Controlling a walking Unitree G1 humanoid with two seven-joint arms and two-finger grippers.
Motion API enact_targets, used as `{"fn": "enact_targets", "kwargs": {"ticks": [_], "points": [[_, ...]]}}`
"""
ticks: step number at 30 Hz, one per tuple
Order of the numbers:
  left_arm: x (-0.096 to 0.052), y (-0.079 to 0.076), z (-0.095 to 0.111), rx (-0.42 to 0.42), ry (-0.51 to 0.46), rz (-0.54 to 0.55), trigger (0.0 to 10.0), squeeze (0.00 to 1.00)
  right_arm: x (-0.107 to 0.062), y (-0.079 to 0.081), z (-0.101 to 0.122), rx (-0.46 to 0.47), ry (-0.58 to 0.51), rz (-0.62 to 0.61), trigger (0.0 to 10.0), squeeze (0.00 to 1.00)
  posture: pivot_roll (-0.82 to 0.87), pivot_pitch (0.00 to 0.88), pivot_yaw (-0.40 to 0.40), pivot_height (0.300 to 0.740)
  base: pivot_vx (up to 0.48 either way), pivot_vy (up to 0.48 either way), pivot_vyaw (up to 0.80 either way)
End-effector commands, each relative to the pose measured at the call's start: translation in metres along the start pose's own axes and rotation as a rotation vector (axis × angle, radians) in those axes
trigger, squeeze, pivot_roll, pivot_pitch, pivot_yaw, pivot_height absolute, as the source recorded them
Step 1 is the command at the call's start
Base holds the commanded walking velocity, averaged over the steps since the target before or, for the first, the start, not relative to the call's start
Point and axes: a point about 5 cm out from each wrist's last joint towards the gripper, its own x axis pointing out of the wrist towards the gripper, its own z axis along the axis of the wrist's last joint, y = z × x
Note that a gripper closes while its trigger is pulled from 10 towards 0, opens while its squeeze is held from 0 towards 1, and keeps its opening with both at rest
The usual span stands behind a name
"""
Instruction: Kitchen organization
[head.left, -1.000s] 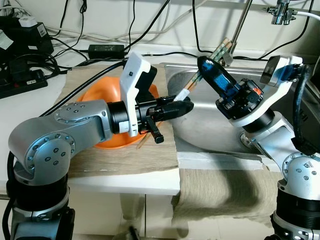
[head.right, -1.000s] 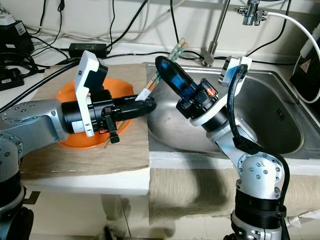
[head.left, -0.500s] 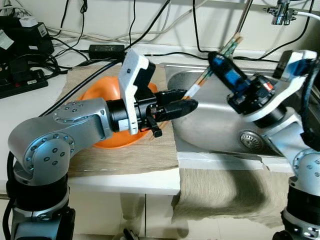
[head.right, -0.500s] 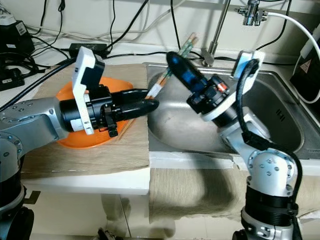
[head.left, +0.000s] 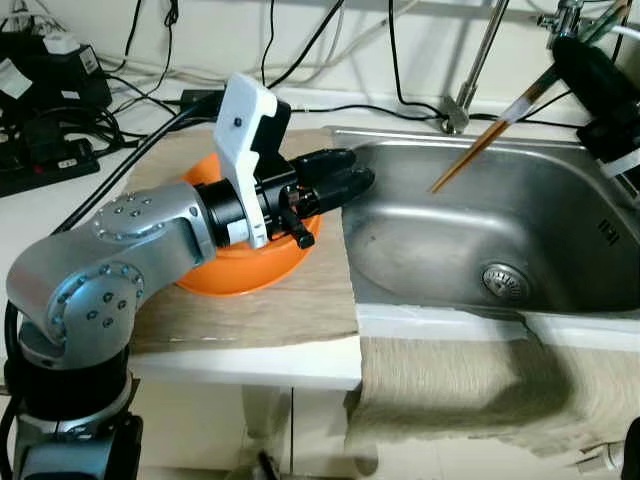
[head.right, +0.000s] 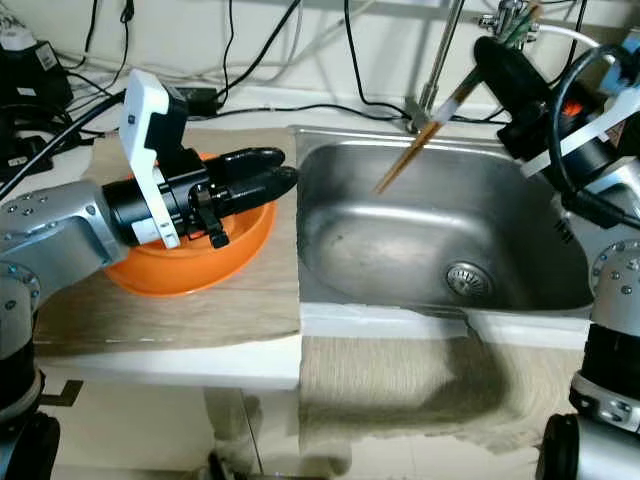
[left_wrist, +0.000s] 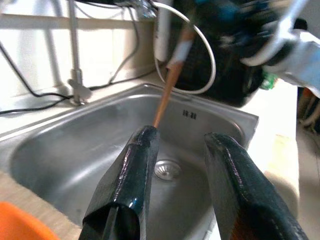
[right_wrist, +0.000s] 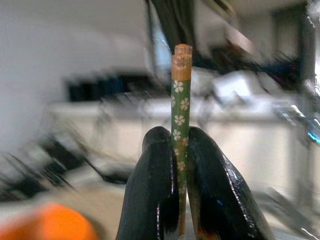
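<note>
Above the sink (head.left: 470, 240), right end effector (head.right: 500, 55) grasps chopsticks (head.left: 485, 140); left end effector (head.left: 345, 180) is released. Chopsticks may slip, tilted steeply.

Chopstick (right_wrist: 180, 125): green upper section printed with small white flowers, orange-brown end cap, plain light-brown wooden shaft with a white band. Bowl (head.right: 190, 262): solid orange, on a beige cloth (head.left: 290, 310); sink (head.right: 440, 240): bare silver steel. Left gripper (left_wrist: 175, 165) and right gripper (right_wrist: 182, 150): glossy black fingers.
</note>
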Motion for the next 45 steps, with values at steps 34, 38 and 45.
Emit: {"fn": "enact_targets", "kwargs": {"ticks": [34,38,45], "points": [[0.009,-0.006,-0.030,0.072,0.186,-0.001,10.0,0.00,0.013,-0.003,-0.178,-0.258,0.531,-0.130,10.0,1.00,-0.01,0.000,-0.019,0.740,0.000,0.000,0.00],[0.009,-0.002,-0.028,0.070,0.182,0.029,10.0,0.00,0.020,-0.004,-0.169,-0.250,0.463,-0.116,10.0,1.00,-0.01,0.000,-0.024,0.740,0.000,0.000,0.00],[0.002,0.021,-0.013,0.087,0.115,0.193,10.0,0.00,0.041,0.001,-0.132,-0.213,0.210,-0.086,10.0,0.00,0.00,0.000,-0.033,0.740,0.000,0.000,0.00]]}}
